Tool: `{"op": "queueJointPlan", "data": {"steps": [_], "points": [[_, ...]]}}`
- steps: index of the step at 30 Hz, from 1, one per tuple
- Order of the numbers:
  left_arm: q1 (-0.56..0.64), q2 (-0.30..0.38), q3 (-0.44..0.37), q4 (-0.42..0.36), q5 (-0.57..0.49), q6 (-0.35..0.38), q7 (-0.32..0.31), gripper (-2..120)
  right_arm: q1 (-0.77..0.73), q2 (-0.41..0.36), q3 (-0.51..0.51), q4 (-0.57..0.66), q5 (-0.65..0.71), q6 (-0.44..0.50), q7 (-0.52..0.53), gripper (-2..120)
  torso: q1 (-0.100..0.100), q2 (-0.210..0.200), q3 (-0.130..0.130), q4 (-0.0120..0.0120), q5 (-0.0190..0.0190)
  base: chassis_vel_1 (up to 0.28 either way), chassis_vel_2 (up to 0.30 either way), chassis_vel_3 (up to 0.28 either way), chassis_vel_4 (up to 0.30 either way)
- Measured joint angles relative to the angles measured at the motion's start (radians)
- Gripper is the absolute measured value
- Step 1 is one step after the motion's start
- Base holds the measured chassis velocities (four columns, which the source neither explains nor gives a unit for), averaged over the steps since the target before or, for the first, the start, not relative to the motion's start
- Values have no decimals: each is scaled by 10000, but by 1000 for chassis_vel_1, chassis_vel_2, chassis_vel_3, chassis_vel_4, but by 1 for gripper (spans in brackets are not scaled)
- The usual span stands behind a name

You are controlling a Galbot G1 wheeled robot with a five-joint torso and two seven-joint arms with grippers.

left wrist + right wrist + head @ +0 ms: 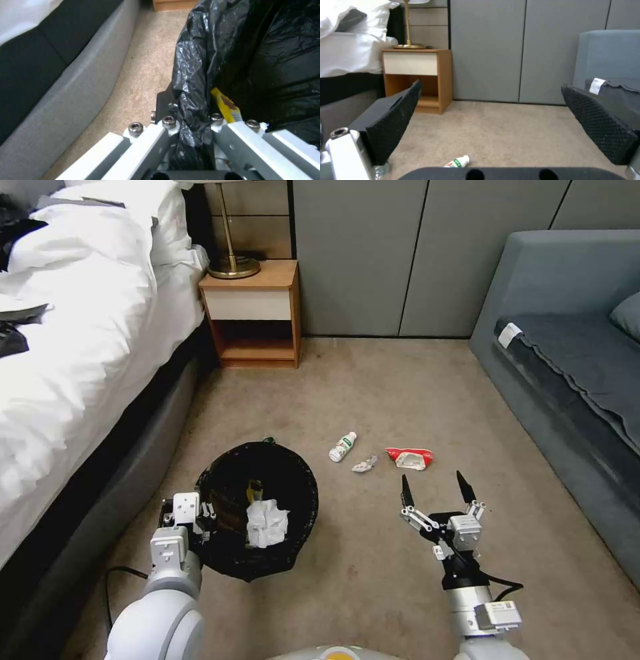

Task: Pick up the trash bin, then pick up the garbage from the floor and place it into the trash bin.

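Note:
The trash bin [293,493], lined with a black bag, hangs low at my left side. My left gripper [204,519] is shut on its rim, and the left wrist view shows the bag rim [190,82] pinched between the jaws. A white tissue [267,523] and a yellow wrapper [254,491] [227,106] lie inside. On the carpet ahead lies garbage: a small white bottle [343,447] [457,162], a crumpled scrap [364,464] and a red-white wrapper [409,457]. My right gripper [433,489] [496,125] stands open just short of the wrapper, holding nothing.
A bed [73,353] with white bedding runs along the left, close to the bin. A wooden nightstand [253,313] with a brass lamp stands at the back. A grey sofa [573,367] lines the right. Open carpet [373,387] lies between them.

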Motion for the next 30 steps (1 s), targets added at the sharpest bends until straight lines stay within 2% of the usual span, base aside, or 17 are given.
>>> {"op": "queueJointPlan", "data": {"steps": [7,12,20,22,25,26,28,30], "points": [[24,-49,25,-12,24,-5,2,0,74,-70,91,2,195,8,-58,100,-1,0,-1,0,0,-38,22,30,-35],[43,-76,31,-13,34,-5,5,0,153,-132,114,26,297,-65,-87,100,0,0,0,-1,0,-138,121,147,-131],[102,-191,42,-54,95,-22,6,0,306,-215,97,11,364,-204,-110,100,1,0,1,-1,-5,-222,218,218,-224],[115,-212,61,-56,113,-27,12,0,323,-229,73,5,365,-225,-122,100,1,0,1,1,7,-230,236,227,-210],[116,-232,75,-55,140,-33,12,0,356,-256,56,5,366,-259,-132,100,1,0,1,-2,-6,-212,209,213,-215],[116,-240,84,-55,143,-36,14,0,386,-272,42,4,366,-268,-147,100,1,0,1,-1,5,-217,211,206,-208],[113,-247,84,-55,157,-51,11,0,443,-280,57,-17,367,-228,-245,100,0,1,1,-2,-5,-199,210,191,-221],[113,-250,84,-55,158,-54,13,0,460,-279,72,-43,367,-189,-308,100,1,0,2,-1,2,-194,209,190,-206]]}}
